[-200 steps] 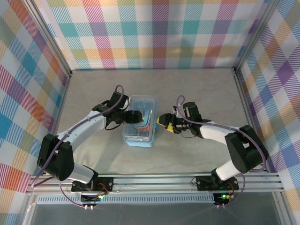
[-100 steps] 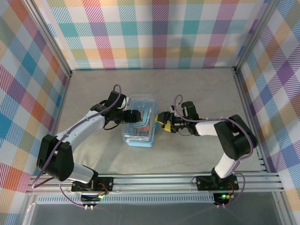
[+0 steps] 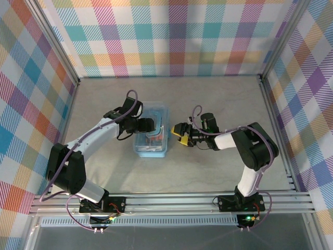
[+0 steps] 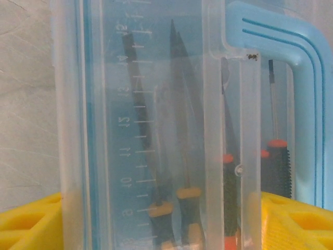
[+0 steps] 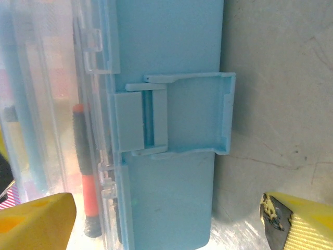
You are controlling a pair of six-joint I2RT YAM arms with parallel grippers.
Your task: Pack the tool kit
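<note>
- Now the left fingers (image 4: 31, 224) sit spread wide, one yellow pad at each side of the clear lid (image 4: 135, 104). They clamp the case, pressing on it.
- The right fingers (image 5: 36, 221) are even wider apart and empty, with the latch (image 5: 192, 114) between them, untouched.
- Over the last second the right fingers have crept in toward the case (image 3: 151, 148), which has slid slightly farther up the desk (image 3: 218, 99) and sits squarer.
- We judge the lid down and the screwdrivers (image 4: 181, 130) inside, so only the flipped-out latch remains to be snapped shut.
- The lid is glossy, translucent plastic moulded with a ruler scale.
- The handle (image 4: 307, 104) is opaque light blue with grooved ribs.
- The screwdriver shafts are thin and dark, with black grips and orange collars.
- The desk looks matte, mottled grey.
</note>
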